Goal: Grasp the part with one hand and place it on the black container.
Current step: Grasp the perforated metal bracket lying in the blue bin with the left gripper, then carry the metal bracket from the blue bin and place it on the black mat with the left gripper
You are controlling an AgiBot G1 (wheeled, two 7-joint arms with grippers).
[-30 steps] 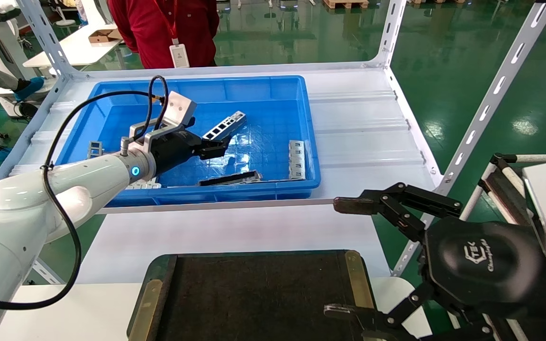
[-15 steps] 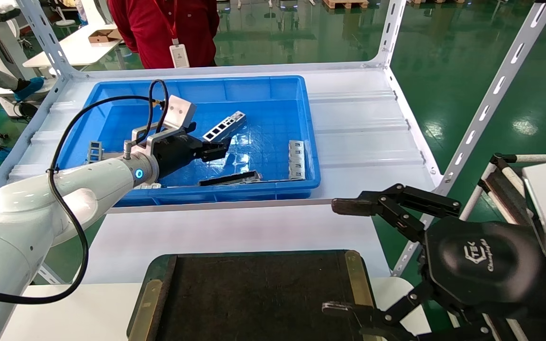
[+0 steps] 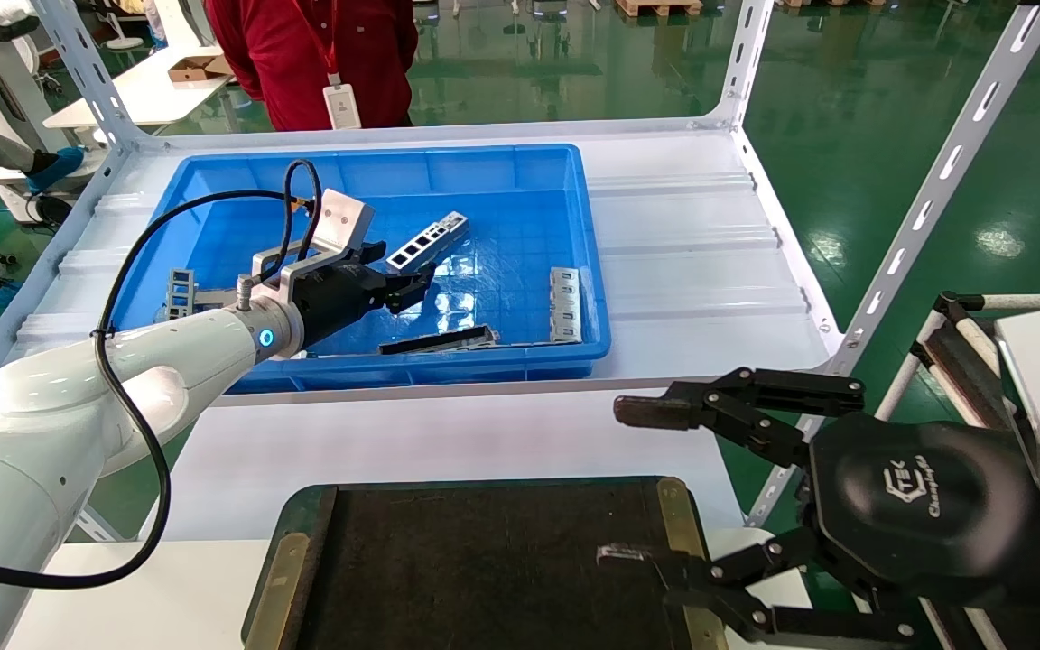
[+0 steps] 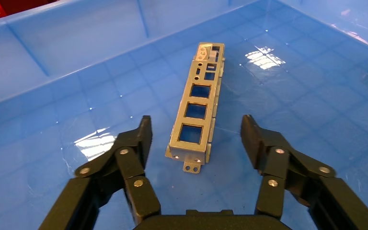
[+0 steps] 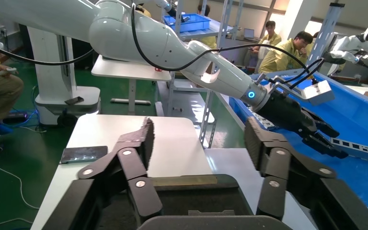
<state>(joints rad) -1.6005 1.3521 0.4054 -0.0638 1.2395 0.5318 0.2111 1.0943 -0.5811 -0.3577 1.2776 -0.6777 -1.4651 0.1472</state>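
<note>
Our left tool (image 4: 195,136), jaws apart, straddles the part (image 4: 196,112), whose long axis runs straight away from it; our right tool (image 3: 642,483) hangs open near the black container (image 3: 484,560).

The bin (image 3: 520,171) is bright blue with a faint grid of squares moulded into its floor. In it lies a silver-grey bar (image 4: 196,110) with square cut-outs in a row. Near the bin, the tray (image 3: 484,560) is black, with brass-coloured strips (image 3: 684,542) at its short sides.
</note>
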